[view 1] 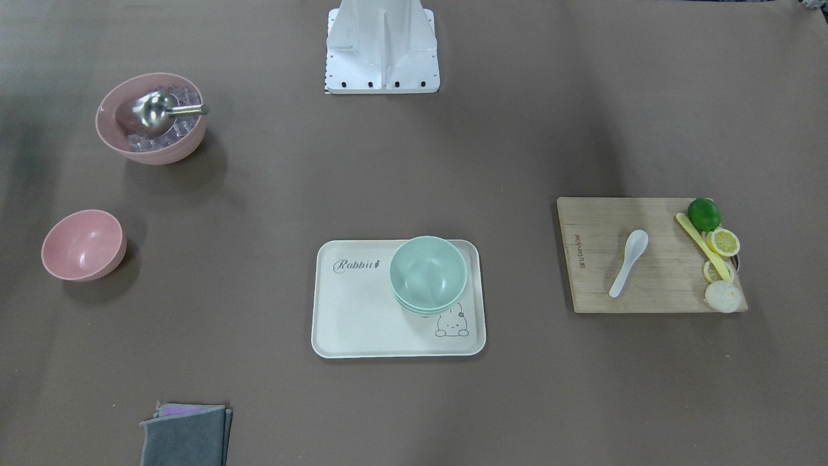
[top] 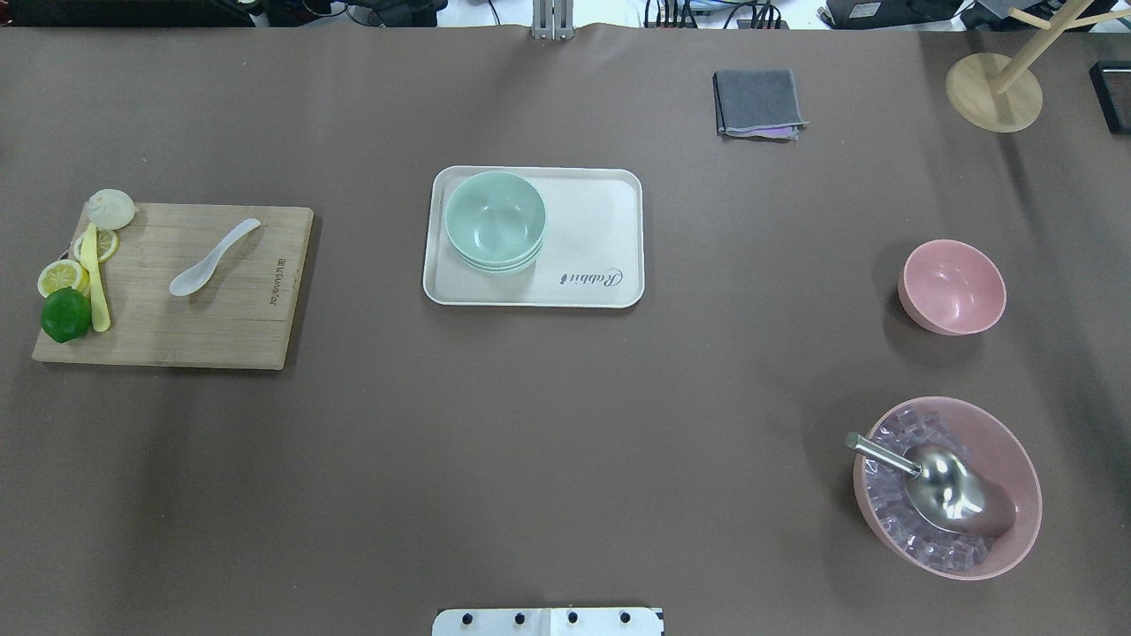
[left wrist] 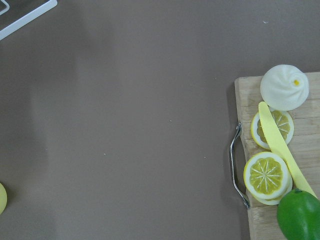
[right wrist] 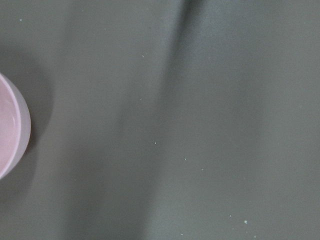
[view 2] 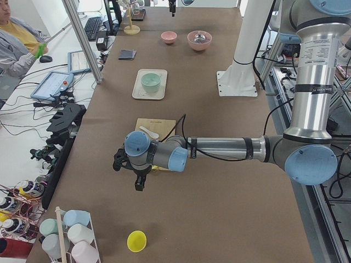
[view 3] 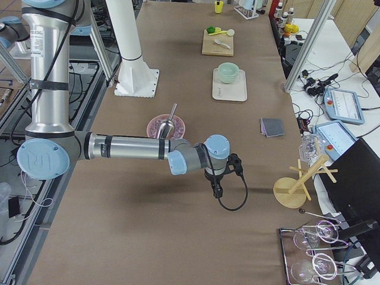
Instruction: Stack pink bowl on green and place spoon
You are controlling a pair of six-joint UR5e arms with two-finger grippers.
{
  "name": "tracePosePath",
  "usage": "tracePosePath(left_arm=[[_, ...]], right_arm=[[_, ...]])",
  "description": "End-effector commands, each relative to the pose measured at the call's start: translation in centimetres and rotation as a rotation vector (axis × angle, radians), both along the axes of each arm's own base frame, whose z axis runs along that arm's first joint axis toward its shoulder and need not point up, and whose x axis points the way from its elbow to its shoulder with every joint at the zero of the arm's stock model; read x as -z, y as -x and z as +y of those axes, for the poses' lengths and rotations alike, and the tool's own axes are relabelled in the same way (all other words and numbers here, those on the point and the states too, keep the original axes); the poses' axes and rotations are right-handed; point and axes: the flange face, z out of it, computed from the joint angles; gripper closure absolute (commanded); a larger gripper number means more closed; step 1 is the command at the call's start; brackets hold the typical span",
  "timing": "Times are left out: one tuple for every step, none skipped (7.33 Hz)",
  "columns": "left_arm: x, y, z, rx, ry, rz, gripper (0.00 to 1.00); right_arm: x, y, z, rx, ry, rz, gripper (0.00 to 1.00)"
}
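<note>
The pink bowl [top: 952,287] sits alone, well apart from the green bowl [top: 494,221] on the tray [top: 601,212]; the spoon [top: 212,258] lies on the cutting board [top: 230,327]. The left gripper [view 2: 140,183] and right gripper [view 3: 217,191] hover over the table [top: 565,442]; whether either is clenched or released cannot be told.

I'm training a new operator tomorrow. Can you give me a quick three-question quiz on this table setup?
1. True or false: the small pink bowl is already stacked on the green bowls that stand on the tray.
2. The white spoon lies: A) on the tray, B) on the cutting board, C) in the green bowls.
3. Name the tool resting in the large pink bowl.

Key: 1 false, it stands apart on the table; 2 B; 3 a metal scoop.
</note>
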Motion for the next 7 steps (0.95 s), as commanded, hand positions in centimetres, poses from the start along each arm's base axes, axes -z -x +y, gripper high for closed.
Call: tracePosePath(left_arm=[[0.1, 0.0, 0.0, -0.001, -0.003, 0.000, 0.02], [0.1, 0.0, -0.1, -0.001, -0.004, 0.002, 0.02], [0.1, -0.1, -0.1, -0.003, -0.004, 0.002, 0.02], [0.1, -0.1, -0.1, -0.003, -0.004, 0.002, 0.02], [0.2, -0.1, -0.1, -0.003, -0.006, 0.002, 0.02], [0.1, -0.1, -0.1, -0.003, -0.004, 0.002, 0.02], [0.1, -0.1, 0.0, -0.003, -0.003, 0.001, 0.02]], right_arm=[[3.7, 4.0, -2.6, -0.079, 0.061, -0.036, 0.00], [5.2, 8.2, -3.7, -0.094, 0.081, -0.062, 0.00], [6.4, 11.1, -4.0, -0.136, 0.133, -0.090, 0.02], [6.9, 14.1, -3.3, -0.147, 0.162, -0.104, 0.05], [5.6, 14.8, -3.1, -0.141, 0.166, -0.093, 0.06], [4.6, 14.6, -2.8, -0.143, 0.179, -0.086, 0.08], [4.2, 15.3, -2.6, -0.132, 0.188, -0.081, 0.09]])
